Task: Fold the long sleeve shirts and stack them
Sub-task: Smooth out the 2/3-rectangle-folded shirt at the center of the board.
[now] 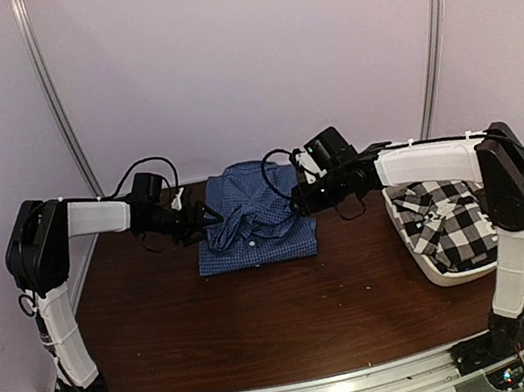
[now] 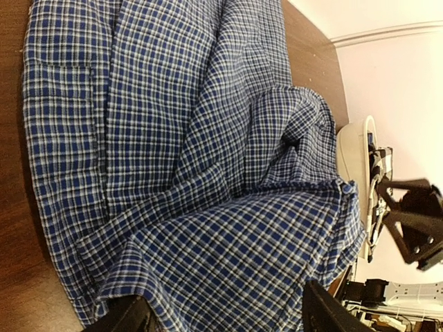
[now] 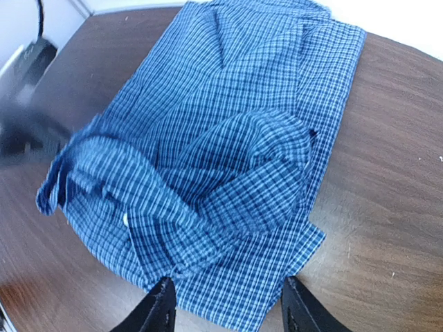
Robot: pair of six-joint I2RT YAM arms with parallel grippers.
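The blue gingham long sleeve shirt (image 1: 251,218) lies partly folded and rumpled on the brown table, its sleeve bunched across the middle. My left gripper (image 1: 203,217) is at its left edge, and its jaws (image 2: 225,311) stand wide apart with a raised fold of blue cloth draped between them. My right gripper (image 1: 296,202) is at the right edge. Its fingers (image 3: 159,308) are spread in the air above the shirt. The black-and-white checked shirt (image 1: 443,215) lies crumpled in the white tub.
The white tub (image 1: 418,260) stands at the right edge of the table (image 1: 261,308), under my right arm. Pale walls and two metal poles (image 1: 57,100) close in the back. Bare wood lies in front of the blue shirt.
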